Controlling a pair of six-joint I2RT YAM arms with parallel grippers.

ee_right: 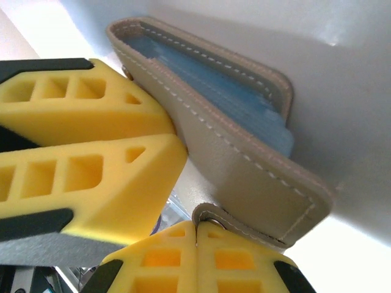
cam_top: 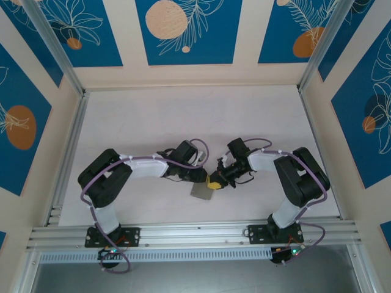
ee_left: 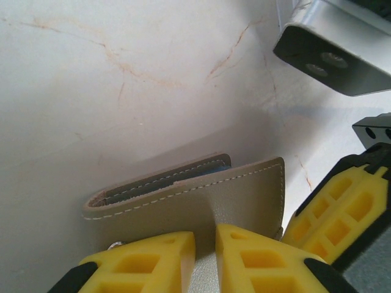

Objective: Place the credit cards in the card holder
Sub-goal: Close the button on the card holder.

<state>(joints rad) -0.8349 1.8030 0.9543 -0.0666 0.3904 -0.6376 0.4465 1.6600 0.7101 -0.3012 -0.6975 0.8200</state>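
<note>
1. The card holder point(cam_top: 200, 191) is at the near middle of the white worktop point(cam_top: 183, 122), between the two arms. Its grey covers stand slightly apart, showing pale blue plastic sleeves between them.
2. The left gripper point(ee_left: 204, 241) is only narrowly parted, its yellow fingers clamped on one cover.
3. The right gripper point(ee_right: 197, 235) is closed tight, its tips pinching a cover's edge, just beside the left gripper's fingers.
</note>
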